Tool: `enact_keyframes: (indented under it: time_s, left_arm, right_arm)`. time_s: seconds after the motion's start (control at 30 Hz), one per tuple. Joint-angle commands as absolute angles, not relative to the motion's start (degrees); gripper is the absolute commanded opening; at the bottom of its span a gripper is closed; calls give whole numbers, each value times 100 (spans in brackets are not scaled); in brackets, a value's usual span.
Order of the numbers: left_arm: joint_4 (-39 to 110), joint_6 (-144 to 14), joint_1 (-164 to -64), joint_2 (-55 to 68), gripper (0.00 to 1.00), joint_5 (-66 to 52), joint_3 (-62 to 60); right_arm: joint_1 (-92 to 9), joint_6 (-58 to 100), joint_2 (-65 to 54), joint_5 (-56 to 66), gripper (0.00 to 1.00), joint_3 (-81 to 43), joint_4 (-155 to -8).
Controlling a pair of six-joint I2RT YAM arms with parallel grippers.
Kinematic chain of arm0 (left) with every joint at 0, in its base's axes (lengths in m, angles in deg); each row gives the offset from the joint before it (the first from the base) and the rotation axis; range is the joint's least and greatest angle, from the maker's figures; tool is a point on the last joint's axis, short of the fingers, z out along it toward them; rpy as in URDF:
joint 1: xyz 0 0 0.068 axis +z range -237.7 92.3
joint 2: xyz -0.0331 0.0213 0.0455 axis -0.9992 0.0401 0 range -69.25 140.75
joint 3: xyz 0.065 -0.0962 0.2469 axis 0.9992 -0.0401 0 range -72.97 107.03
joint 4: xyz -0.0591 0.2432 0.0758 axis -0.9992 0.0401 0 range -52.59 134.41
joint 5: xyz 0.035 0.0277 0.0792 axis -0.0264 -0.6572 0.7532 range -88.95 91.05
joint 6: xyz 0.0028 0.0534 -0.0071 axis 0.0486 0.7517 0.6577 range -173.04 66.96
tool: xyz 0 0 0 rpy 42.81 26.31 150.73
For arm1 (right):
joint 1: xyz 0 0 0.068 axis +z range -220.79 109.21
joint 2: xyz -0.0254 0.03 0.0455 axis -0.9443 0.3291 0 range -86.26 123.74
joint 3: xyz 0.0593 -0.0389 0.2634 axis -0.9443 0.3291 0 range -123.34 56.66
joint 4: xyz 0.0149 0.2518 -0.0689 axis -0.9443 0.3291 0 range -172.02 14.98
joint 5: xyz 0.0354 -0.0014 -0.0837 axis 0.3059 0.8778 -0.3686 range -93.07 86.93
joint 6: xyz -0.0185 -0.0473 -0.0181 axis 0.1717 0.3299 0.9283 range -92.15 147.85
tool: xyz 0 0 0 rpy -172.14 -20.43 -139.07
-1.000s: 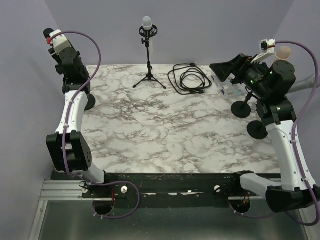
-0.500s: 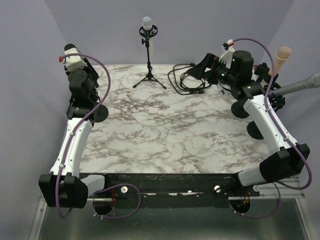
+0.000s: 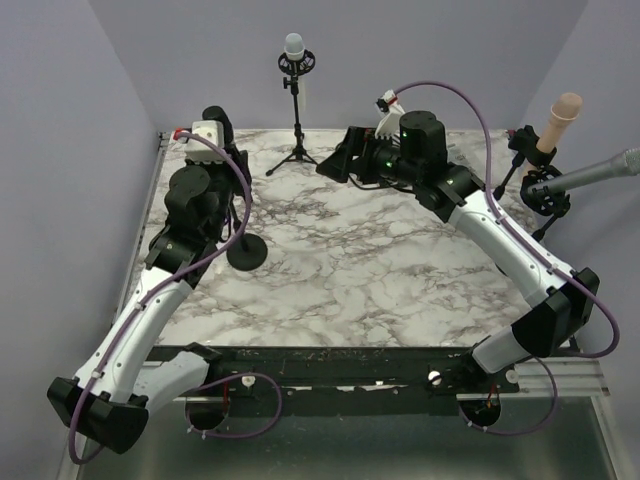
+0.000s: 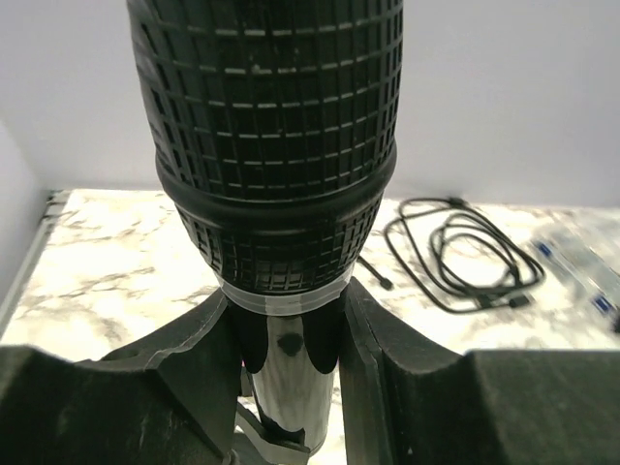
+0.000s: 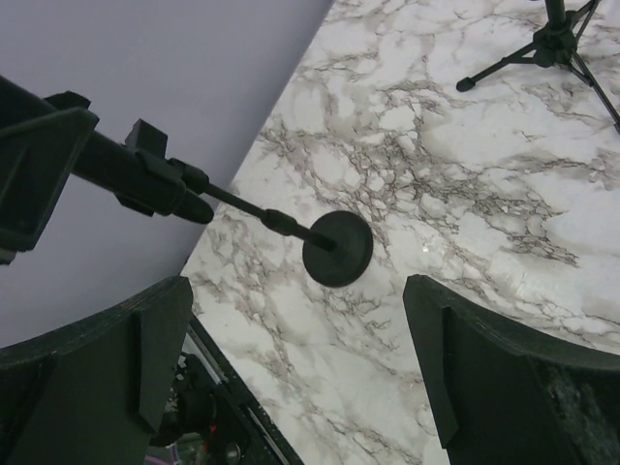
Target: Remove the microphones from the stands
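Note:
My left gripper (image 4: 289, 339) is shut on the silver body of a microphone (image 4: 276, 145) just below its black mesh head. In the top view this gripper (image 3: 217, 124) is at the back left, and the stand's round black base (image 3: 246, 252) sits below it over the marble. In the right wrist view a thin rod runs from the base (image 5: 337, 249) up to the clip (image 5: 145, 181) at the upper left. My right gripper (image 3: 336, 165) stands wide open at the back middle and faces that stand; nothing lies between its fingers (image 5: 441, 358). Whether the base rests on the table I cannot tell.
At the back a tripod stand (image 3: 298, 158) carries a grey-headed microphone (image 3: 294, 47). On the right edge a beige foam microphone (image 3: 564, 108) and a grey microphone (image 3: 598, 173) sit on their own stands. A coiled black cable (image 4: 465, 260) lies on the marble table (image 3: 380, 270).
My left arm swung right and inward, bringing the microphone and its round-based stand along. The right arm swept from the right edge to the back middle, still open.

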State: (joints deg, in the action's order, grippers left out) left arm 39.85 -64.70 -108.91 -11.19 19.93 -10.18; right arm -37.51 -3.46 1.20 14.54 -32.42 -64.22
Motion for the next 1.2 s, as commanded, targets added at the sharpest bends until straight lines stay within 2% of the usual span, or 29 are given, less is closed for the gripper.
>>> enact_keyframes:
  time_s: [0.0,0.4,0.43,0.53,0.57,0.63,0.83,1.17]
  left_arm:
    - [3957,-5963,-11422,-1591,0,1617,-1041]
    - [3976,-5895,-12337,-1748,0,1392,-1349]
    - [4071,-5834,-12393,-1732,7,1393,-1281]
    - [4190,-5846,-12466,-1759,53,1319,-1205]
    - [4169,-5865,-12474,-1784,66,1251,-1222]
    - [4159,-5884,-12490,-1852,84,1138,-1233]
    - [4278,-5824,-12493,-2135,99,1234,-1144]
    - [3617,-5515,-12483,-3560,99,1636,-1609]
  right_arm:
    - [-3610,-91,-80,1224,100,-3139,-6654]
    - [-3055,330,-287,1078,100,-2785,-7279]
    - [-3011,378,-308,1037,100,-2757,-7324]
    - [-2943,526,-389,949,100,-2613,-7515]
    - [-2931,572,-407,945,100,-2574,-7571]
    - [-2912,672,-405,996,100,-2547,-7660]
    - [-2559,1032,-383,991,100,-2569,-7918]
    - [-1484,1533,-385,261,100,-2609,-8373]
